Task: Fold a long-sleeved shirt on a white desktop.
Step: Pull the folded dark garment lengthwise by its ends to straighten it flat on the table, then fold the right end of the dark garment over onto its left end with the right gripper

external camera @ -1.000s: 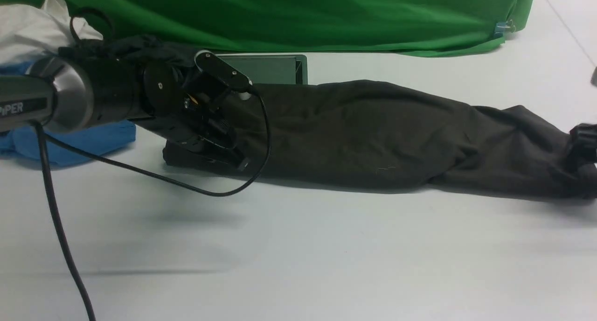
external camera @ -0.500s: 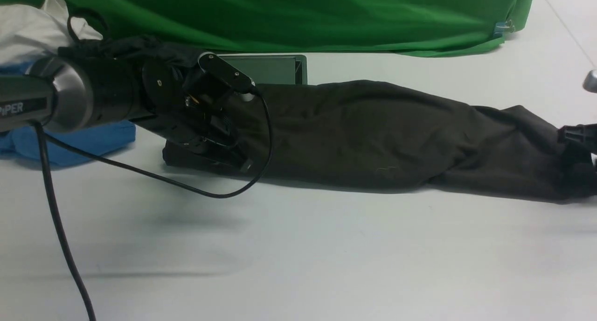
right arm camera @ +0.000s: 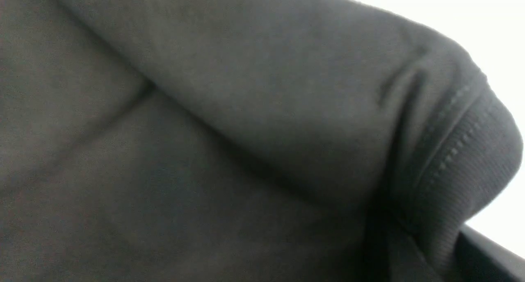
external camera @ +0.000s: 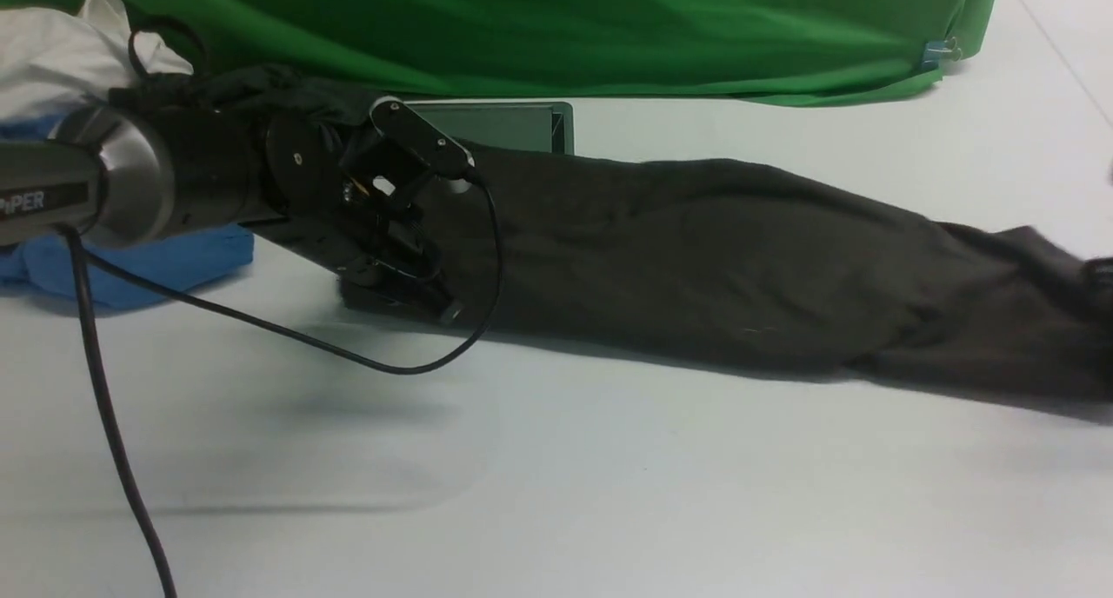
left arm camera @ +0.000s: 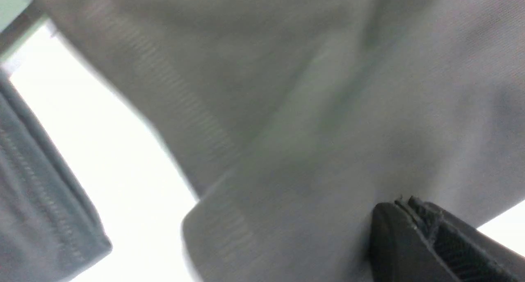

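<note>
The shirt (external camera: 696, 268) lies as a long dark band across the desk (external camera: 556, 494), from the left arm to the right edge of the front view. Its far edge covers part of the grey hatch (external camera: 504, 124). Behind it hangs the green cloth (external camera: 556, 33).

The left gripper (external camera: 409, 294) is at the left end of the shirt and is closed on the fabric there. In the left wrist view two dark closed fingertips show over the shirt (left arm camera: 287, 110), and a ribbed hem is seen next to the bright desk (left arm camera: 123, 159).

The right gripper (external camera: 1101, 272) shows only as a dark part at the frame edge, at the right end of the shirt; it is closed on the fabric. Its wrist view is filled by the shirt (right arm camera: 205, 151) with a ribbed, stitched edge.

Left of the arm are a blue garment (external camera: 165, 263), a white cloth (external camera: 61, 55) and a black garment (external camera: 252, 89). A black cable (external camera: 261, 324) hangs from the left arm over the desk
</note>
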Robot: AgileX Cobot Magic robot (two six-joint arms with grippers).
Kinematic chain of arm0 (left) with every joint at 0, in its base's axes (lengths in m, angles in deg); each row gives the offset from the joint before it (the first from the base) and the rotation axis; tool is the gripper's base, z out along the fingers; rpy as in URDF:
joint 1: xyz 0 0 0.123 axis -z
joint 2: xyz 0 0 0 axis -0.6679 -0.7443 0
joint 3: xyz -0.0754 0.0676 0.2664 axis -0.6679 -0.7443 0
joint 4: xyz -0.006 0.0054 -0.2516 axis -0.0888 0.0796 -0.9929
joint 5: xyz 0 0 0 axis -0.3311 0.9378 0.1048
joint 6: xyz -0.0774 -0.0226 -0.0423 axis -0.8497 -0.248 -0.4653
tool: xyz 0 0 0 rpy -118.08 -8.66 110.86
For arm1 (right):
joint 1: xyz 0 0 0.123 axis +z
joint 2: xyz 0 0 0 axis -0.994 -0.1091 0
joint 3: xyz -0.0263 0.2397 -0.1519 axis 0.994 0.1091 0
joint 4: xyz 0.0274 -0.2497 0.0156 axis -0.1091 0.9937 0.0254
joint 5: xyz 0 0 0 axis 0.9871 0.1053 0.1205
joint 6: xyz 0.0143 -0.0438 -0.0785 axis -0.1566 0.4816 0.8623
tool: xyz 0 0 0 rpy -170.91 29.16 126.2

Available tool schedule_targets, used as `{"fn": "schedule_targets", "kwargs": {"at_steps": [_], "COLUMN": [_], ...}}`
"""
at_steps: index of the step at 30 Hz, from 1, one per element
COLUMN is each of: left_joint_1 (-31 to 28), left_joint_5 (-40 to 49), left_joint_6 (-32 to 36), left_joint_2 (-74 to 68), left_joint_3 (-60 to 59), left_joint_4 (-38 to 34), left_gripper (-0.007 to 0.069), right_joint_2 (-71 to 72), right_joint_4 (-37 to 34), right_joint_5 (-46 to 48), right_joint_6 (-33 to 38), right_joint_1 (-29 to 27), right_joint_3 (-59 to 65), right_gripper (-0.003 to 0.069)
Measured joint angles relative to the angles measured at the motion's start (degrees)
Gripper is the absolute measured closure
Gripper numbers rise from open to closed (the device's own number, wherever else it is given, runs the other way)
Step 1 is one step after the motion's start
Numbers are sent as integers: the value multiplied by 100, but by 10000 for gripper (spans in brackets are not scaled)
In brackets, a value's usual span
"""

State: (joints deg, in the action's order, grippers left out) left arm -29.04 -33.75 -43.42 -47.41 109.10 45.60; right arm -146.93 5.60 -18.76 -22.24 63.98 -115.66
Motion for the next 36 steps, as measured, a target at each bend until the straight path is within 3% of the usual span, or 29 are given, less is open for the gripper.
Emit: {"fn": "schedule_targets", "kwargs": {"at_steps": [11,15,20,24,32,36], "left_joint_1": [0,0,0,0,0,0], "left_joint_5": [213,336,393,404,410,429], "left_joint_6": [0,0,0,4,42,42], "left_joint_2": [-135,470,1278,1928,2852,2969], "left_joint_3": [0,57,332,473,504,504], "left_joint_4": [0,0,-199,-379,-478,-491], "left_gripper": [607,607,606,606,606,606], "right_joint_2": [388,858,1294,1665,1848,1529], "right_joint_4": [166,208,-74,-445,-2225,-2576], "right_joint_5": [241,332,781,1086,1077,1037], "right_joint_6": [163,28,-7,71,613,666], "right_joint_1": [-351,-638,-594,-302,1296,1964], "right_joint_3": [20,-16,-310,-510,-1159,-1683], "right_gripper": [551,551,551,551,551,551]}}
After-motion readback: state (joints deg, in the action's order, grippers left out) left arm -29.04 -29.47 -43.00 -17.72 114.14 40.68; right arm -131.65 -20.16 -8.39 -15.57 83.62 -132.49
